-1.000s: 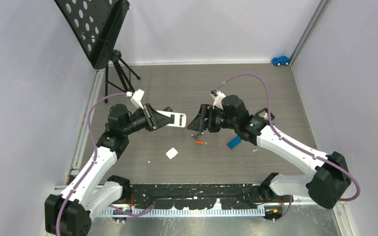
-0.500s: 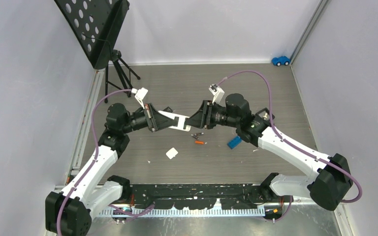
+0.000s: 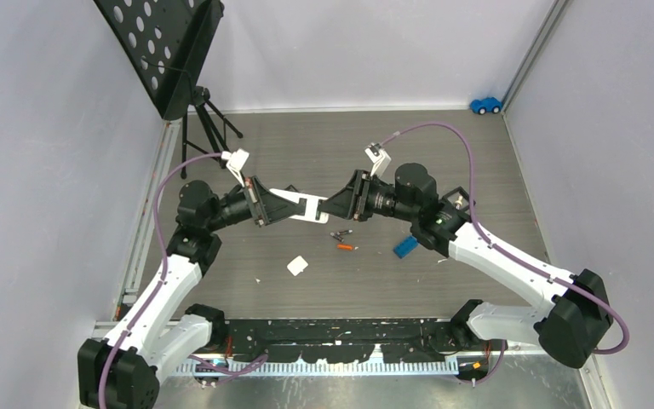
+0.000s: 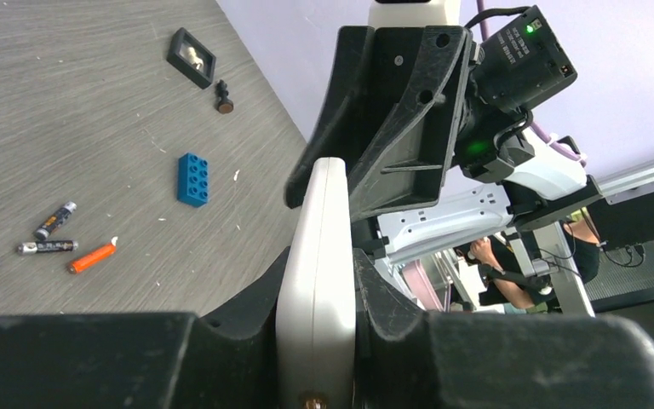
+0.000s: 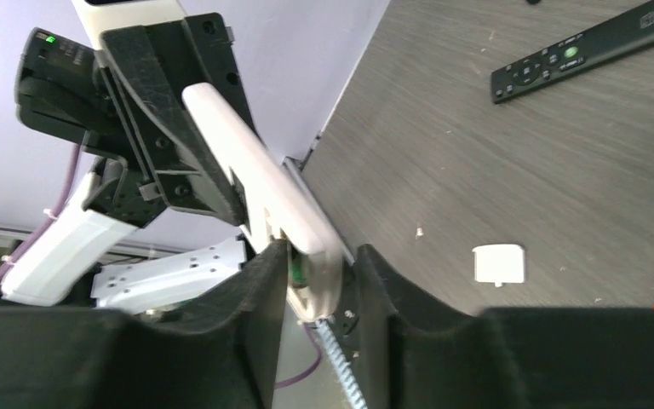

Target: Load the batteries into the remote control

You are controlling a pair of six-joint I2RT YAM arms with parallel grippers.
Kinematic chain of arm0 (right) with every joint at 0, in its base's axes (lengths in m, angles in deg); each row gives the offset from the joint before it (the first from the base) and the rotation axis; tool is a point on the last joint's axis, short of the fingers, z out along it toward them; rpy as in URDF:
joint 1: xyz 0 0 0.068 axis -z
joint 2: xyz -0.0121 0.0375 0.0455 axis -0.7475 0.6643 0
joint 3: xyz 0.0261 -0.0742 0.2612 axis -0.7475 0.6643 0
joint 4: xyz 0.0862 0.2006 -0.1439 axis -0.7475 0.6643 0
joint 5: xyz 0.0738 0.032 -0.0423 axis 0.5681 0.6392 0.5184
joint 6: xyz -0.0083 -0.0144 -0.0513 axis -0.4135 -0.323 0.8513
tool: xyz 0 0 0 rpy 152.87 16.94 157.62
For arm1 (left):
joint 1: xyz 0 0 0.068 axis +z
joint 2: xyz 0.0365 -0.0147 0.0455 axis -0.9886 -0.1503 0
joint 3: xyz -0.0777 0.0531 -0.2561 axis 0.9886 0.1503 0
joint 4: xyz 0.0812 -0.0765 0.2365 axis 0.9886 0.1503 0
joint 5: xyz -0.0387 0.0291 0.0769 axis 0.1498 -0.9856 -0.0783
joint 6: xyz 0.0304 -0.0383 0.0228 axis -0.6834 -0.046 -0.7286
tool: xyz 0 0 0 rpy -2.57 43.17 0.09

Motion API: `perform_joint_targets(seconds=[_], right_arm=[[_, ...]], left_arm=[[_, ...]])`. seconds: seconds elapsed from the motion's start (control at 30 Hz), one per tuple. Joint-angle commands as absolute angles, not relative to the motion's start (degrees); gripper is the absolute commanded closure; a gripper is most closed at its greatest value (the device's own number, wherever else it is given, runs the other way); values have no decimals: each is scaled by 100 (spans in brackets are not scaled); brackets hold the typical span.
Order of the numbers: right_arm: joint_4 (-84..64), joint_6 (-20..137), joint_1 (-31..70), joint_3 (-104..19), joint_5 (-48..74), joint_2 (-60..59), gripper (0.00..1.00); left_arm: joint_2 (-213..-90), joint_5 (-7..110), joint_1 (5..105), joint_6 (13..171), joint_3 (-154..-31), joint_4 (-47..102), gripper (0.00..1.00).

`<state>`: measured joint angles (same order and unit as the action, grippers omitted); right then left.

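My left gripper (image 3: 266, 204) is shut on one end of a white remote (image 3: 300, 205) and holds it in the air, pointing right. In the left wrist view the remote (image 4: 319, 256) is clamped between both pads. My right gripper (image 3: 334, 207) is open with its jaws on either side of the remote's free end (image 5: 306, 230), with a gap on one side. A green battery (image 5: 295, 269) shows in the open compartment against one finger. An orange battery (image 4: 92, 256) and two dark ones (image 4: 55, 220) lie on the table below.
A blue block (image 3: 405, 246) lies right of the batteries, and the white battery cover (image 3: 297, 266) lies nearer the front. A black remote (image 5: 585, 49) lies farther off. A music stand (image 3: 166, 51) is at the back left and a blue toy car (image 3: 485, 105) at the back right.
My right gripper has risen and moved slightly left onto the remote's free end. My left gripper has lifted the remote slightly.
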<state>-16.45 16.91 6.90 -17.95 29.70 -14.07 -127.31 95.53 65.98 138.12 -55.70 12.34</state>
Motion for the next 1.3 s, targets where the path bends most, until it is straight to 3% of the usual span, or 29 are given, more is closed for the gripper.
perform_joint_targets(seconds=[0.0,0.13,0.27,0.43,0.5,0.6,0.67,0.77,0.9,1.13,1.27], right_arm=[[-1607,1646,663,-1855,2762,-1570,50],[-1339,1642,670,-1925,2617,-1817,35],[-141,1925,681,-2204,1962,-1991,35],[2008,2862,672,-2981,941,-1269,47],[2425,3316,603,-3210,748,-828,47],[2749,3952,442,-3351,112,-192,40],[2785,4258,382,-3376,-56,191,30],[2825,4528,297,-3490,-42,675,26],[2722,5145,121,-3494,-39,1076,27],[2528,5659,120,-3344,9,1564,30],[2417,5472,144,-3425,410,1728,32]], left_arm=[[-12559,9304,6518,13603,-5692,1352,100],[-12575,8701,6518,13220,-5758,2188,100],[-12589,7991,6518,13009,-5852,3034,100],[-12580,7260,6518,12753,-5993,4094,100],[-12553,7226,6518,12688,-5931,4208,100],[-12487,7170,6518,12604,-5868,4366,100],[-12436,7157,6518,12555,-5828,4415,100],[-12344,7186,6516,12466,-5806,4462,100],[-12177,7515,6518,12310,-5737,4288,100],[-11859,9122,6518,12347,-5515,3008,100],[-11720,8989,6518,12290,-5534,3032,100]])
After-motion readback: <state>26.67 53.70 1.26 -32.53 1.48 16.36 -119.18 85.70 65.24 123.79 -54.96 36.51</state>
